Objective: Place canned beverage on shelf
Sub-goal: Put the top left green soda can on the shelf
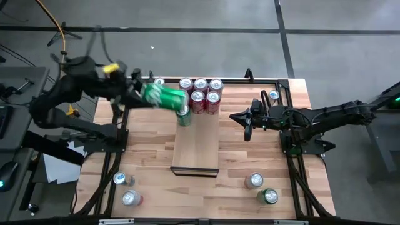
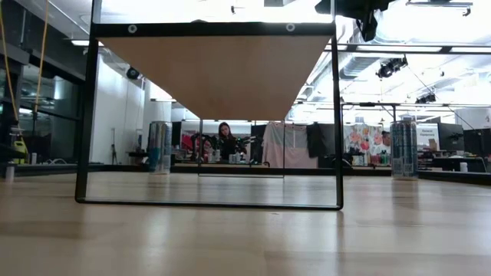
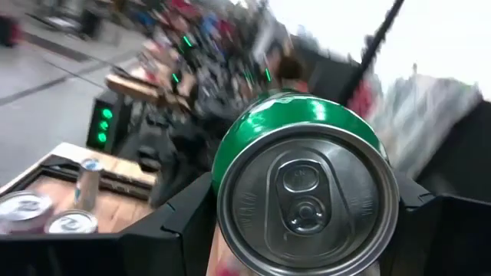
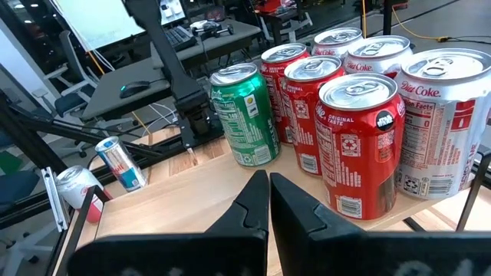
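One green can lies sideways, clamped in the left gripper, above the shelf's far left corner beside standing cans. Right gripper closed, empty, right of shelf.

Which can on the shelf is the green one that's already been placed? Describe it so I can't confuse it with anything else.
Find the shelf, the pale narrow board running down the middle of the table. At its far end stands a cluster of red and silver cans. The green can stands upright at that cluster's near-left corner, the only green one standing there; the other green can is tilted in the left gripper.
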